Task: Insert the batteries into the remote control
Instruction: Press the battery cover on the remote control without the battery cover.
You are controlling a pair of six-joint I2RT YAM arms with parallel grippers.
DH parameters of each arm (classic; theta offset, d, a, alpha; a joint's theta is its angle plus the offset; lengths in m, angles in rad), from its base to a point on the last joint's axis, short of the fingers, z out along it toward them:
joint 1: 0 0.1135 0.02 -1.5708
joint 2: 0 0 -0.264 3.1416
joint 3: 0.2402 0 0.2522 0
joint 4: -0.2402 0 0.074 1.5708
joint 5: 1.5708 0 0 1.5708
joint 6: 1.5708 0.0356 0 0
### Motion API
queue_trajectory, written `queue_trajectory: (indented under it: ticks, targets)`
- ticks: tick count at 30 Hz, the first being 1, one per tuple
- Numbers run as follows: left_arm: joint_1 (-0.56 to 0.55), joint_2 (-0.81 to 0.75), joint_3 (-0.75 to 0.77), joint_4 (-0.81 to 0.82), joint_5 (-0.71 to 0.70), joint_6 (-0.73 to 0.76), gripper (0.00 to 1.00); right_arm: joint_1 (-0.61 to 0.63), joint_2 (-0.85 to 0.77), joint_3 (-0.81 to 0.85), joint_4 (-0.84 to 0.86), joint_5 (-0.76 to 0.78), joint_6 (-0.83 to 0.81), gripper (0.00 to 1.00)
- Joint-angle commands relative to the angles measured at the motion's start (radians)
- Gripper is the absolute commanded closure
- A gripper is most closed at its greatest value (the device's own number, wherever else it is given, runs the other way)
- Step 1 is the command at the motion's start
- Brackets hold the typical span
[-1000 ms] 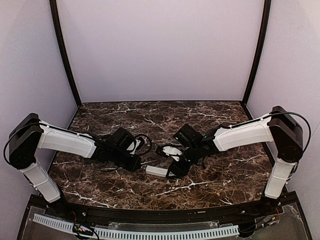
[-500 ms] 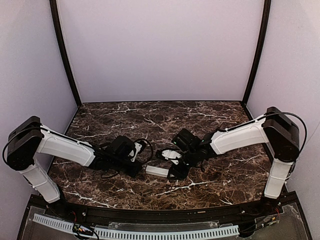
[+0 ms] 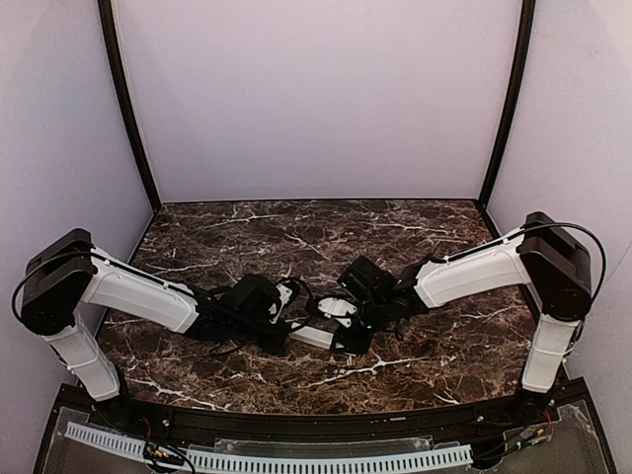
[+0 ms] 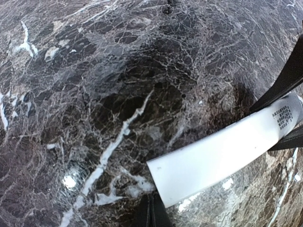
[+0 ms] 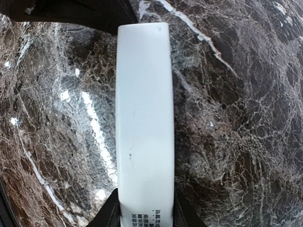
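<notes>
The remote control [image 3: 311, 337] is a slim white bar lying low over the marble table [image 3: 247, 237], back side up, with printed text at one end. My right gripper [image 3: 348, 337] is shut on that labelled end; in the right wrist view the remote [image 5: 144, 94] runs up between the two dark fingers [image 5: 110, 210]. My left gripper [image 3: 284, 332] is shut and empty, with its tips [image 4: 152, 201] right beside the remote's plain free end [image 4: 208, 161]. I cannot tell whether they touch it. The batteries are out of view.
Dark cables loop on the table behind the left wrist [image 3: 291, 288]. The table is walled by lilac panels [image 3: 316, 99] at the back and sides. The right gripper's dark fingers [image 4: 284, 80] flank the remote at the right edge of the left wrist view.
My left arm has moved right, bringing its shut gripper up to the remote's free end. My right gripper has come down slightly and closed on the remote.
</notes>
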Motion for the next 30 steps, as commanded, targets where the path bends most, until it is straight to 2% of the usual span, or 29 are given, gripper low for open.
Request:
queue_trajectory:
  ticks: [1,7,11,15,16,18,21,27,30]
  targets:
    - [-0.024,0.015,0.031,-0.001,-0.010,0.004,1.00,0.020,0.045,-0.012,-0.022,0.021,0.010,0.72]
    - [-0.059,0.050,0.043,-0.009,-0.032,0.031,1.00,0.022,0.056,-0.009,-0.026,0.015,0.008,0.81]
    - [-0.066,0.045,0.028,-0.025,-0.078,0.040,1.00,0.022,0.052,-0.013,-0.029,0.020,-0.001,0.82]
    - [-0.060,-0.013,-0.027,0.036,-0.101,0.059,1.00,0.023,0.049,-0.025,-0.028,0.029,-0.010,0.82]
    - [-0.052,-0.028,-0.031,0.047,-0.101,0.057,1.00,0.023,0.048,-0.026,-0.028,0.028,-0.009,0.78]
    - [-0.033,-0.037,-0.034,0.044,-0.095,0.050,1.00,0.023,0.046,-0.031,-0.026,0.032,0.001,0.60]
    - [-0.014,-0.050,-0.042,0.048,-0.074,0.039,1.00,0.023,0.028,-0.043,-0.015,0.033,0.015,0.50]
    - [0.055,-0.109,-0.094,0.118,0.035,-0.013,1.00,0.021,-0.026,-0.092,0.031,0.055,0.033,0.40]
    - [0.097,-0.125,-0.129,0.167,0.099,-0.041,1.00,0.017,-0.065,-0.161,0.097,0.077,0.049,0.39]
